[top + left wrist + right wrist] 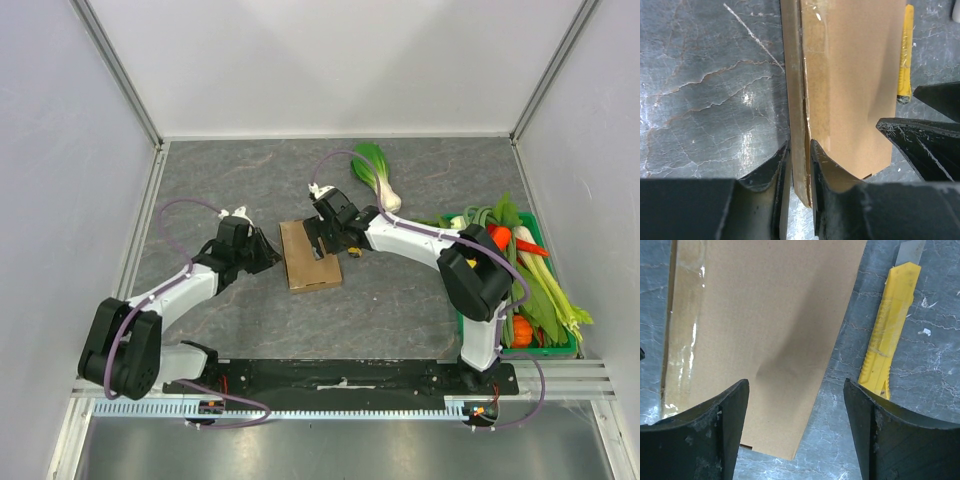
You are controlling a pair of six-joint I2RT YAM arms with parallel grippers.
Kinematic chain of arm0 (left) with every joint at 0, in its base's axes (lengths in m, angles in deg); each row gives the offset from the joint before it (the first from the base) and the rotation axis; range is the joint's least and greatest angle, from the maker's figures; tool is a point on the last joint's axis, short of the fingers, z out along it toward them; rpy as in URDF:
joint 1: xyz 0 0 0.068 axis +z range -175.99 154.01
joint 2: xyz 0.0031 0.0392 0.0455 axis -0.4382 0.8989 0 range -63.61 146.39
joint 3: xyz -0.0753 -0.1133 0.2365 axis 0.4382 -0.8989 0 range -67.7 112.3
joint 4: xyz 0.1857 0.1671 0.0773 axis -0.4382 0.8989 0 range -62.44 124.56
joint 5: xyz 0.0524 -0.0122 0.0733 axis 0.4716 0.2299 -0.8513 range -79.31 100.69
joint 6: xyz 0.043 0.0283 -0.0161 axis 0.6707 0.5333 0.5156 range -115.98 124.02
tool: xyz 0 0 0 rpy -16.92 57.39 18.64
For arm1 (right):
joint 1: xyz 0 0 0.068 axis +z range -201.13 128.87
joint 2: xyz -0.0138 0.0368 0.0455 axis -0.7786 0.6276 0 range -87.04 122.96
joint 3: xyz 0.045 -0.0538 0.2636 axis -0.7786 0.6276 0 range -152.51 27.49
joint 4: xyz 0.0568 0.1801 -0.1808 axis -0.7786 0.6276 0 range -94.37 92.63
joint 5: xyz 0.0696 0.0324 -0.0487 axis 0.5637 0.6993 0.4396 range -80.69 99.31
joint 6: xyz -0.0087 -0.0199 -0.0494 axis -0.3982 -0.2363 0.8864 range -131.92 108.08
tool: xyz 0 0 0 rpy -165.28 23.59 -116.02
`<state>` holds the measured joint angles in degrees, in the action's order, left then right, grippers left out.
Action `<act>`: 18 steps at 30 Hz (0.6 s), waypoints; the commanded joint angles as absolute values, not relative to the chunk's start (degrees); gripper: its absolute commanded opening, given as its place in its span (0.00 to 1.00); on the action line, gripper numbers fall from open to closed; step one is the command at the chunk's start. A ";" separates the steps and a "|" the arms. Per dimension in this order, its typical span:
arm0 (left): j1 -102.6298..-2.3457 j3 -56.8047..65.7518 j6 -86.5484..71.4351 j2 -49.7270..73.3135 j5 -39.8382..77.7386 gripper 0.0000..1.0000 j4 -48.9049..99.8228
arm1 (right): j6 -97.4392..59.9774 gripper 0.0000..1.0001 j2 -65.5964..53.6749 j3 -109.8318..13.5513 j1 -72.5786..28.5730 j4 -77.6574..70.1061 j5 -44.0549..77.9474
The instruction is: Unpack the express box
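The express box (308,256) lies flat near the middle of the counter (400,310); the left gripper (800,150) is almost closed and empty just off its taped side flap; the right gripper (796,390) hangs wide open and empty over the box's other edge, beside the yellow knife (889,337); a hard pull could tear the flap or drag the unpinned box toward the left edge.

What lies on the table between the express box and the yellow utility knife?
Nothing lies there. The right wrist view shows only a strip of bare grey table between the express box and the yellow utility knife, which do not touch.
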<state>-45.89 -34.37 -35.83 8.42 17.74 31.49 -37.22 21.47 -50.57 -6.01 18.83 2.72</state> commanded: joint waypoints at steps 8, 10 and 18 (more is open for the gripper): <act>-44.36 -34.65 -35.27 15.04 23.08 0.22 23.52 | -35.73 0.79 23.79 -52.84 -5.95 19.89 0.08; -44.27 -34.65 -34.91 15.40 22.82 0.22 23.78 | -36.00 0.78 23.79 -52.84 -5.95 19.89 0.08; -43.74 -34.03 -35.09 16.81 19.31 0.05 29.23 | -37.05 0.74 24.84 -53.36 -5.95 20.76 -0.27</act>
